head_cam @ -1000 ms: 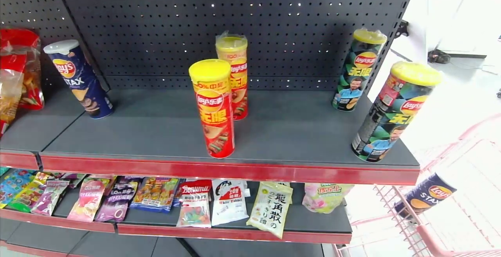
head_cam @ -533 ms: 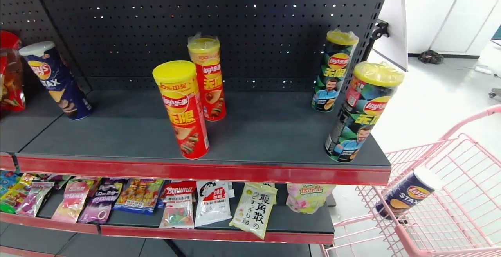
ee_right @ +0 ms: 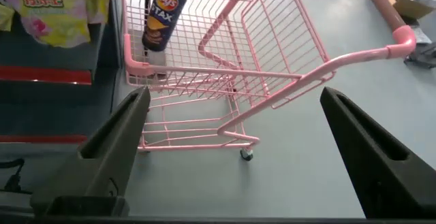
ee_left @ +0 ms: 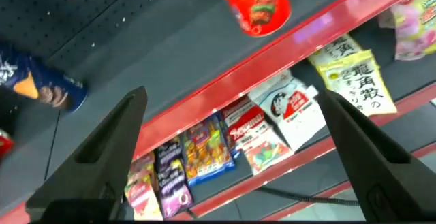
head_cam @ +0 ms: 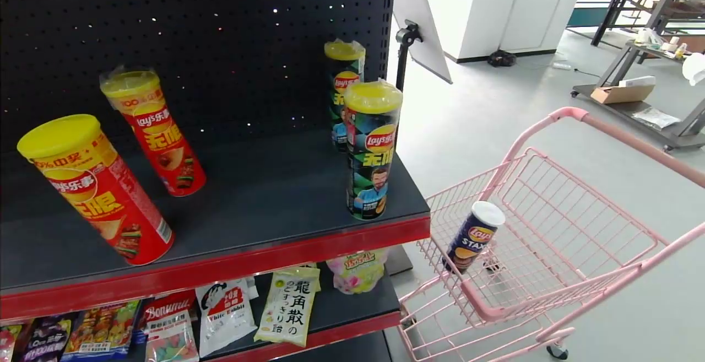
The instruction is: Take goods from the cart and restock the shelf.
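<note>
While the left gripper point(ee_left: 233, 94) and right gripper point(ee_right: 235, 93) are hanging wide open, I am seeing the blue can point(head_cam: 473, 236) leaning inside the pink cart point(head_cam: 573, 113), standing on grey floor point(head_cam: 495, 108) right of the dark shelf point(head_cam: 264, 185).

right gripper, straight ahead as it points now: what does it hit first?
Likely the pink wire shopping cart, near its basket rim, not the dark blue chip can inside it. Right gripper is open; depth unclear.

left tool point(ee_left: 231, 98) splayed (empty), right tool point(ee_right: 233, 93) splayed
</note>
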Available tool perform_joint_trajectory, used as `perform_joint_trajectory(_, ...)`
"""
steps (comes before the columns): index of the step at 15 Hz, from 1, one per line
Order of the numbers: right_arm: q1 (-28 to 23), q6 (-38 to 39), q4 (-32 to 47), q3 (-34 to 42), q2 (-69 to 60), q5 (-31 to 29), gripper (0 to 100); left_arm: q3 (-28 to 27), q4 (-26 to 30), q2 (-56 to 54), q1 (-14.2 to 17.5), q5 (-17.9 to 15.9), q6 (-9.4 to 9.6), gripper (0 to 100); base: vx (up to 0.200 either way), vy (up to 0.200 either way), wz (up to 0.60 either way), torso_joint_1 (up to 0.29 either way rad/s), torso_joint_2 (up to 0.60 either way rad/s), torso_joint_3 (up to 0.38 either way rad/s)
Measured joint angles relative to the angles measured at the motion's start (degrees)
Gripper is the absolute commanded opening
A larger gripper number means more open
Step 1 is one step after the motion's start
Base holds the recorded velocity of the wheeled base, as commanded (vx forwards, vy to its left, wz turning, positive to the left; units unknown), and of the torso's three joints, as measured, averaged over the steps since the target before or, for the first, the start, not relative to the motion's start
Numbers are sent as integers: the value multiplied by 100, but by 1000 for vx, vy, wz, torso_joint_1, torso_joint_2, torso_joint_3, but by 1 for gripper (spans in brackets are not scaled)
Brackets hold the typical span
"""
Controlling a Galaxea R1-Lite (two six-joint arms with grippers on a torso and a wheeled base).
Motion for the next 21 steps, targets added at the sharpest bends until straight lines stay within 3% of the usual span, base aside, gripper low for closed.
perform_joint_trajectory(6,-16,-9,-2,107,-55,-354,100,-2,17,-52,-2,-5,-2,100,0,0,0,-54,135,77)
perform_joint_trajectory(21,-11,-126,11,410,-317,-369,100,46,22,-262,-5,-16,4,100,0,0,0,-144,409,262)
